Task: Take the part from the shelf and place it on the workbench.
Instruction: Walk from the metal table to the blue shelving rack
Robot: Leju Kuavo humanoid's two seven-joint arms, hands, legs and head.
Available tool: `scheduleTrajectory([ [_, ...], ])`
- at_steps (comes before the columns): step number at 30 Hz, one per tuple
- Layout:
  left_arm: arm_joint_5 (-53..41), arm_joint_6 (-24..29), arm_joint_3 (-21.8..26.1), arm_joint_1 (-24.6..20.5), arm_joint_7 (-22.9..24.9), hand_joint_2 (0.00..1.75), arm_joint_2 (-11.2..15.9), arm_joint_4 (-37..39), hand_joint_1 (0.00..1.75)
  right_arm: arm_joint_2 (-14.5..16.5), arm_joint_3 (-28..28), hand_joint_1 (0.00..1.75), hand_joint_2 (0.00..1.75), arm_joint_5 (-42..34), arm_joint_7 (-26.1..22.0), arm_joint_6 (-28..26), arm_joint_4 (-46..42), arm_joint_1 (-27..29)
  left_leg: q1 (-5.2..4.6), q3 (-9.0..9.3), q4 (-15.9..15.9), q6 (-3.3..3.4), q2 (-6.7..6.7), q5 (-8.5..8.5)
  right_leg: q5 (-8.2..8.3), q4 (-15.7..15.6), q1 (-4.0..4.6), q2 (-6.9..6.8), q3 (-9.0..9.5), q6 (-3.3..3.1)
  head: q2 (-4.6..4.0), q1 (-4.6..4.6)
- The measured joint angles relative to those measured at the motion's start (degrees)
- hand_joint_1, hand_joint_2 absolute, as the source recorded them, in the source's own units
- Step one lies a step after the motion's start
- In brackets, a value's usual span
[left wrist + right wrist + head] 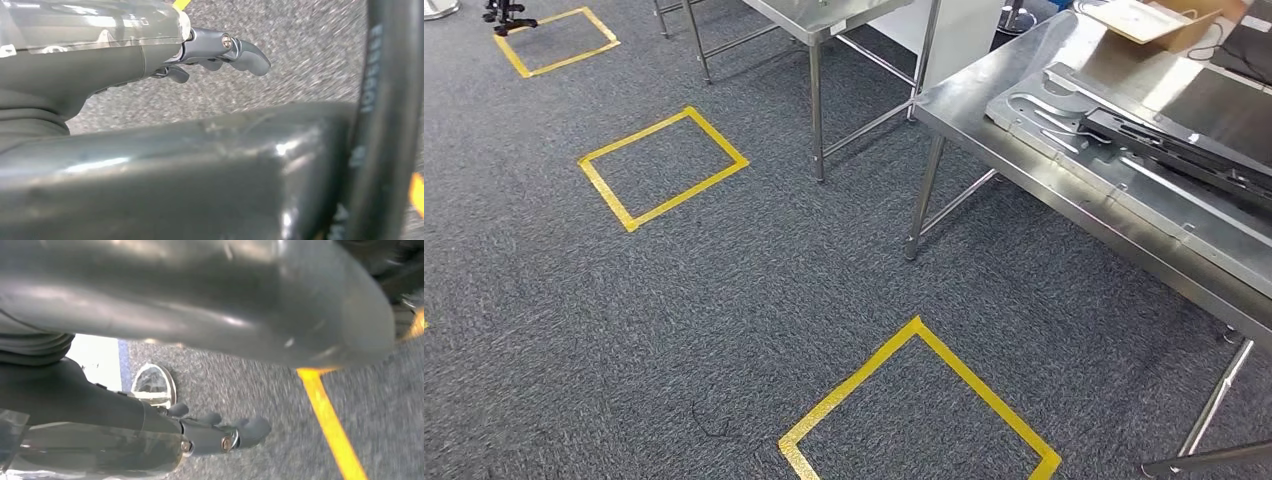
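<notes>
We see both our left hand [215, 55] and right hand [215, 432] empty, fingers loosely apart above grey carpet [724, 300]; metal parts [1064, 115] lie on the steel desk [984, 100].

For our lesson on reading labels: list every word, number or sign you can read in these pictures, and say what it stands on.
Black cable, left wrist view: pale printed characters along it, too blurred to read.
Cardboard box on the steel workbench: no print legible.
Yellow tape squares on the carpet: plain outlines, no writing.
</notes>
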Motion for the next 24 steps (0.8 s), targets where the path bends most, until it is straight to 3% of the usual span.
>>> scheduleTrajectory([
  [1, 0.0, 0.0, 0.1, 0.0, -0.7, 0.0, 0.0, 0.0, 0.0, 0.1, -0.1, 0.0, 0.0, 0.0, 0.2, 0.0, 0.0, 0.1, -0.05, 0.0, 0.1, 0.01, -0.75, 0.0, 0.11, 1.6, -0.01, 0.27, -0.95, -0.02, 0.0, -0.01],
  [2, 0.0, 0.1, 0.1, 0.0, -1.1, 0.0, 0.0, 0.0, 0.0, 0.1, -0.3, 0.0, 0.0, 0.1, 0.2, 0.0, 0.0, 0.2, -0.06, 0.05, 0.1, -0.02, -1.46, -0.02, 1.4, 0.9, -0.02, 0.43, -0.81, -0.07, 0.0, -0.01],
  [3, 0.0, 0.1, 0.1, 0.0, -1.3, 0.0, 0.0, 0.0, 0.0, 0.2, -0.4, 0.0, 0.0, 0.1, 0.3, 0.0, 0.0, 0.3, -0.05, 0.12, 0.2, -0.08, -2.2, -0.06, 3.56, -1.8, -0.07, 0.83, 0.26, -0.17, 0.0, -0.01],
  [5, 0.0, 0.1, 0.1, -0.1, -1.4, 0.0, 0.0, 0.0, 0.0, 0.2, -0.6, 0.0, 0.0, 0.1, 0.1, 0.0, 0.0, 0.4, -0.1, -0.05, 0.7, -0.4, -3.5, -0.25, 7.14, -8.9, -0.28, 3.19, 3.07, -0.48, 0.0, -0.01],
  [7, 0.0, 0.0, 0.2, -0.2, -1.5, 0.0, 0.0, 0.0, 0.0, 0.2, -0.8, 0.0, 0.0, 0.1, -0.3, 0.0, 0.0, 0.4, -0.16, -0.55, 1.1, -1.03, -4.66, -0.31, 8.13, -12.6, -0.3, 4.87, 4.4, -0.82, 0.0, -0.01],
  [9, 0.0, 0.0, 0.2, -0.1, -1.6, 0.0, 0.0, 0.0, 0.0, 0.3, -1.0, 0.0, 0.0, 0.0, -0.7, 0.0, 0.0, 0.1, -0.09, -0.91, 1.1, -1.76, -5.68, -0.19, 8.09, -12.9, -0.19, 4.0, 4.55, -1.33, 0.0, -0.01],
  [10, 0.0, -0.1, 0.2, -0.1, -1.6, 0.0, 0.0, 0.0, 0.0, 0.3, -1.1, 0.0, 0.0, 0.0, -0.8, 0.0, 0.0, 0.0, -0.1, -1.09, 1.4, -2.06, -5.29, -0.42, 8.18, -13.1, -0.25, 3.33, 4.7, -1.73, 0.0, -0.01],
  [12, -0.1, -0.1, 0.2, 0.0, -1.7, 0.0, 0.1, 0.0, 0.0, 0.4, -1.3, 0.0, 0.0, 0.0, -0.9, 0.0, 0.0, 0.0, -0.12, -2.69, 4.8, -2.59, -3.02, -2.55, 8.32, -13.5, -0.44, 1.82, 4.96, -2.55, 0.0, -0.02],
  [14, -0.1, -0.1, 0.2, -0.1, -1.6, 0.0, 0.1, 0.0, 0.0, 0.4, -1.4, 0.0, 0.0, 0.0, -1.1, 0.0, 0.0, 0.2, 0.04, -6.08, 12.0, -3.04, -0.75, -6.17, 8.2, -13.6, -0.2, 0.24, 4.99, -3.0, 0.0, -0.02],
  [16, -0.2, -0.1, 0.2, -0.1, -1.2, 0.0, 0.0, 0.0, 0.0, 0.4, -1.6, 0.0, 0.0, 0.2, -1.2, 0.0, 0.0, 0.2, 0.3, -8.44, 17.0, -3.38, -0.06, -7.65, 8.06, -13.5, -0.01, -1.36, 5.02, -3.11, 0.0, -0.02],
  [17, -0.3, -0.1, 0.2, 0.0, -0.7, 0.0, 0.0, 0.0, 0.0, 0.4, -1.7, 0.0, 0.0, 0.4, -1.2, 0.0, 0.0, 0.2, 0.38, -8.11, 16.5, -3.44, 0.19, -6.82, 7.96, -13.5, 0.04, -2.1, 5.1, -3.08, 0.0, -0.02],
  [18, -0.4, 0.0, 0.2, 0.1, -0.2, 0.0, 0.0, 0.0, 0.0, 0.4, -1.7, 0.0, 0.0, 0.5, -1.2, 0.0, 0.0, 0.2, 0.41, -6.63, 13.8, -3.38, 0.62, -5.13, 7.84, -13.5, 0.06, -2.78, 5.26, -2.99, 0.0, -0.02],
  [20, -0.6, 0.1, 0.2, 0.1, 0.8, 0.0, 0.0, 0.0, 0.0, 0.6, -1.8, 0.0, 0.0, 0.6, -1.0, 0.0, 0.0, 0.2, 0.11, -2.38, 5.9, -2.91, 2.9, -1.82, 7.5, -13.4, 0.21, -4.0, 5.67, -2.59, 0.0, -0.03],
  [22, -0.7, 0.1, 0.2, 0.0, 1.4, 0.0, 0.0, 0.0, 0.0, 0.6, -1.9, 0.0, 0.0, 0.7, -0.7, 0.0, 0.0, 0.1, -0.36, -0.25, 1.6, -2.31, 4.5, -0.8, 7.21, -13.4, 0.44, -5.13, 5.93, -2.03, 0.0, -0.02],
  [24, -0.8, 0.1, 0.2, 0.2, 1.7, 0.0, 0.0, 0.0, 0.0, 0.7, -2.0, 0.0, 0.0, 0.7, -0.5, 0.0, 0.0, -0.2, -0.53, -0.33, 1.0, -1.82, 3.68, -0.78, 7.1, -13.6, 0.53, -6.25, 6.27, -1.48, 0.0, -0.01],
])
